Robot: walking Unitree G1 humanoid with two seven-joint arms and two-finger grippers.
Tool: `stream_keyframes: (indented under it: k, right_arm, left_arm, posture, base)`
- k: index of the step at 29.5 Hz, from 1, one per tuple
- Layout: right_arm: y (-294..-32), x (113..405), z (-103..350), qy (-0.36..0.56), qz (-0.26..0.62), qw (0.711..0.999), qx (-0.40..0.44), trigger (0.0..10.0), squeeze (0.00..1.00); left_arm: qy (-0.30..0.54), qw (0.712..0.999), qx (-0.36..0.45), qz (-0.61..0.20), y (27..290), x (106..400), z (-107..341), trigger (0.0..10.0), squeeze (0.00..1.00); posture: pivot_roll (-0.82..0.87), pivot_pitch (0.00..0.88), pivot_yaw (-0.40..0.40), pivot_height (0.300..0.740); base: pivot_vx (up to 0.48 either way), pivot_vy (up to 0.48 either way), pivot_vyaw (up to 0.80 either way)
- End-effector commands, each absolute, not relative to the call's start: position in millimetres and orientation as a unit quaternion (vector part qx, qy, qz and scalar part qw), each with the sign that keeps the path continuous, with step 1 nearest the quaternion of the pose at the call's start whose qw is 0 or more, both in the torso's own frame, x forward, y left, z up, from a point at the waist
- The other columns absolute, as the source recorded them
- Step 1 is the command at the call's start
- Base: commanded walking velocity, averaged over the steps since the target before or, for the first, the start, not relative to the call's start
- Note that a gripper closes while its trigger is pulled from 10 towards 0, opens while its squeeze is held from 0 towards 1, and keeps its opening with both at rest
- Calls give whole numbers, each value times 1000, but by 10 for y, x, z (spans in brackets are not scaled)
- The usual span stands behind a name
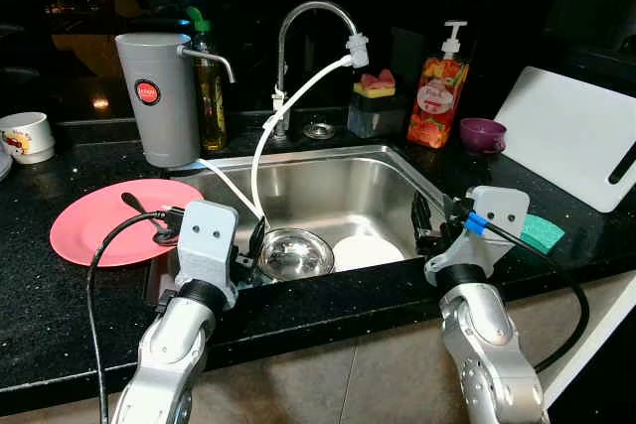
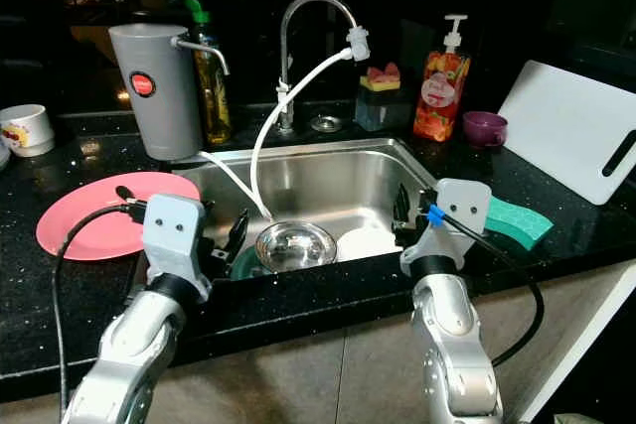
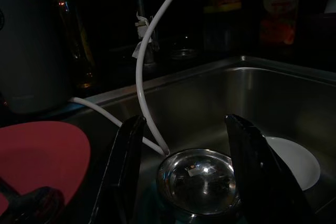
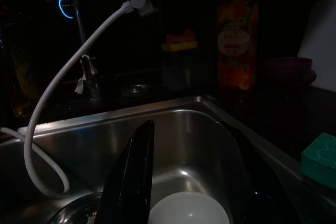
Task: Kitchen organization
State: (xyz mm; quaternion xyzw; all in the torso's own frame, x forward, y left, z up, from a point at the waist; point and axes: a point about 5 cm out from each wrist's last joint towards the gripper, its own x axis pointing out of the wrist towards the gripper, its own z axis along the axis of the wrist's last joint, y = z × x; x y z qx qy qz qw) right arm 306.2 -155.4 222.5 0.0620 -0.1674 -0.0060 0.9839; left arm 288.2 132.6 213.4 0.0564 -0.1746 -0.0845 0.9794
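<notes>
A steel sink [image 1: 328, 181] is set in the black counter. In it lie a shiny steel bowl [image 1: 295, 252] and a white dish [image 1: 366, 250] side by side. My left gripper [image 1: 250, 250] hangs open over the sink's near left corner, its fingers [image 3: 126, 166] spread just before the steel bowl [image 3: 202, 179]. My right gripper [image 1: 425, 220] is open at the sink's near right edge, above the white dish [image 4: 189, 208]. Neither holds anything. A pink plate [image 1: 99, 225] with a black spoon [image 1: 149, 217] lies on the counter to the left.
A tap [image 1: 298, 22] with a white hose [image 1: 260, 146] runs into the sink. Behind stand a grey canister [image 1: 154, 96], an oil bottle [image 1: 210, 91], a soap dispenser [image 1: 439, 96] and a purple cup [image 1: 482, 134]. At right lie a white cutting board [image 1: 571, 136] and a green sponge [image 1: 542, 232]; a mug [image 1: 25, 136] sits far left.
</notes>
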Motion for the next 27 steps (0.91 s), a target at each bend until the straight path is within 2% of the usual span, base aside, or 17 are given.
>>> stream_keyframes:
  k: [1,27]
  right_arm:
    - [-1562,3057,2235,-172,-10,983,63,10000,0]
    - [-1571,3059,2245,-174,-9,983,60,10000,0]
  left_arm:
    - [-173,979,60,-87,1319,2894,2126,10000,0]
    - [-175,979,59,-90,1303,2899,2126,10000,0]
  posture:
    - [106,40,-42,740]
    - [102,33,-45,740]
  base:
    - [0,0,0]
    - [0,0,0]
